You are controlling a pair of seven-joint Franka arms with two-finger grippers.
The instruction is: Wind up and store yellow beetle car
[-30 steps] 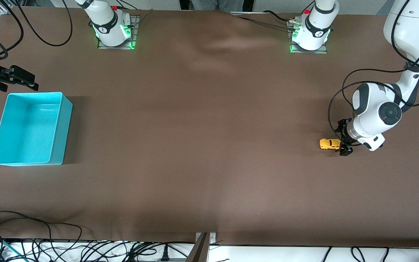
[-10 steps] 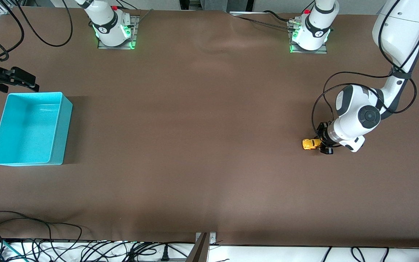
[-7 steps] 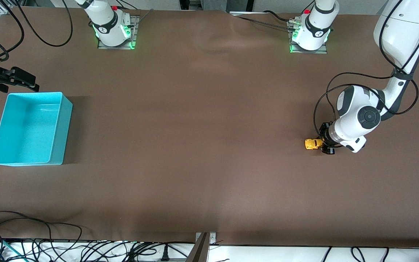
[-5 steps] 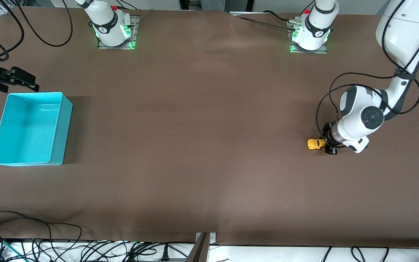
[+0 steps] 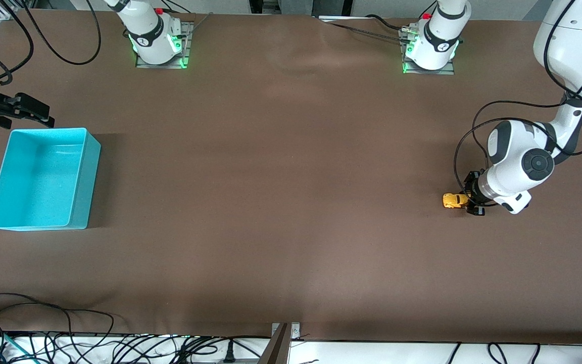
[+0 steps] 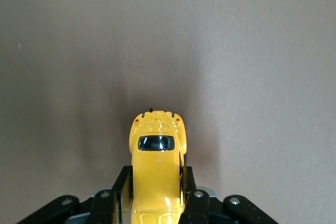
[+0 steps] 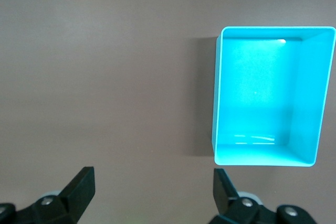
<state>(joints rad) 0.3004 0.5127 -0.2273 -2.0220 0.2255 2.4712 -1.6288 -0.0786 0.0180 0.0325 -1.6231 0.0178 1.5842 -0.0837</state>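
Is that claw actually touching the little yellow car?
Touching. The left wrist view shows the left gripper with both fingers pressed against the yellow beetle car.

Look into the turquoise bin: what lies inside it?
Nothing: the turquoise bin shows only its bare floor in both the front and right wrist views. The yellow beetle car sits on the table, clamped in the left gripper's jaws.

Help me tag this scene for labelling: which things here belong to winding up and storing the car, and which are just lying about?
Part of the job:
- yellow beetle car, on the table, clamped by the left gripper
- turquoise bin, empty, at the right arm's end
- right gripper, open, waiting up by the bin

Just lying about:
- loose cables along the table edge nearest the front camera
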